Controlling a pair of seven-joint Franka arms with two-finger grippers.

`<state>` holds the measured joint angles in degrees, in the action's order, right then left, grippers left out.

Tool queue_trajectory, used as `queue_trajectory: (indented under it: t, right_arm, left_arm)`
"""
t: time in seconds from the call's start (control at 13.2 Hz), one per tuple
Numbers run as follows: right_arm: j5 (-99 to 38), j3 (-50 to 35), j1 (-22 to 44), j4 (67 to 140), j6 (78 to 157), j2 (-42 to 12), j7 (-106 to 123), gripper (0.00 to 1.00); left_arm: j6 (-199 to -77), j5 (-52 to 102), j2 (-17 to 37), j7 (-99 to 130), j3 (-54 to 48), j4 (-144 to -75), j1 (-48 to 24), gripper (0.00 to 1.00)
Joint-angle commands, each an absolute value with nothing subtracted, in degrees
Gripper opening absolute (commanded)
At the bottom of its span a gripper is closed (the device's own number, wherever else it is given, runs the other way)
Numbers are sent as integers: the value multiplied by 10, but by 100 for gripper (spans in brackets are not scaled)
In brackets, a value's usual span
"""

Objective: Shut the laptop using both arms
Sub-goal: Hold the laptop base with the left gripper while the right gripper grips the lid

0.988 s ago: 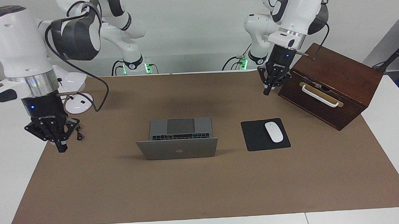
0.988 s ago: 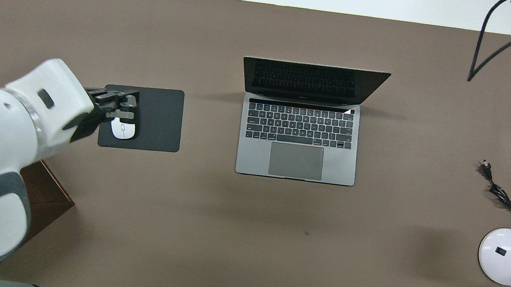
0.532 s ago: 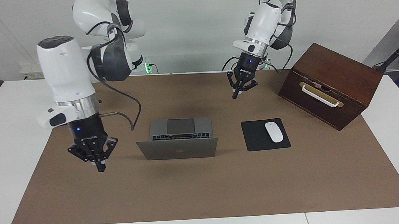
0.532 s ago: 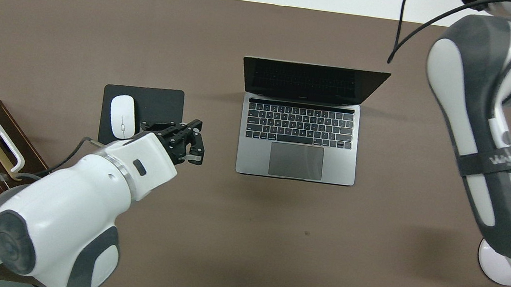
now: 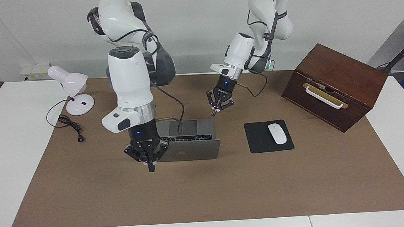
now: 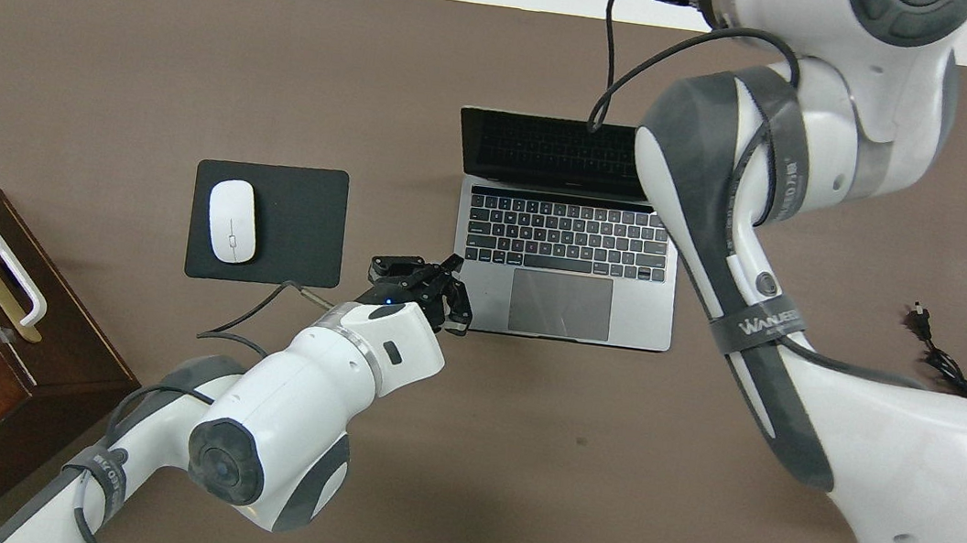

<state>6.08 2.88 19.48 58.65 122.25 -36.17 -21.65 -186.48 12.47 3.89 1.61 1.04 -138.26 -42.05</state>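
The silver-grey laptop stands open in the middle of the brown mat, its logo lid tilted up and its keys and trackpad showing. My right gripper is shut and empty, raised high beyond the outer face of the lid at the corner toward the right arm's end. It does not touch the lid. In the overhead view the right arm hides that gripper and that corner. My left gripper is shut and empty, raised over the laptop's palm-rest corner toward the left arm's end, also in the overhead view.
A black mouse pad with a white mouse lies beside the laptop toward the left arm's end. A dark wooden box with a white handle stands farther that way. A white desk lamp and its cable are at the right arm's end.
Both arms have swung in toward the laptop: the right gripper from the lamp's end to the lid's corner, the left gripper from over the mouse pad to the base's corner. The lid has not moved.
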Motion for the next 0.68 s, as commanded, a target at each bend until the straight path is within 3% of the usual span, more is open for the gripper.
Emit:
queue_trajectory:
  t: [0.0, 0.38, 0.61]
  right_arm:
    - [74, 30, 221, 568, 1190, -374, -253, 0]
    - [68, 25, 240, 575, 1168, -374, -289, 0]
    - [62, 25, 237, 577, 1159, -372, -287, 0]
  left_arm:
    - [-1936, 132, 89, 4, 19, -1380, -445, 0]
    - [-2006, 132, 161, 3, 20, -1380, -460, 0]
    - [-2006, 131, 164, -11, 20, -1381, -463, 0]
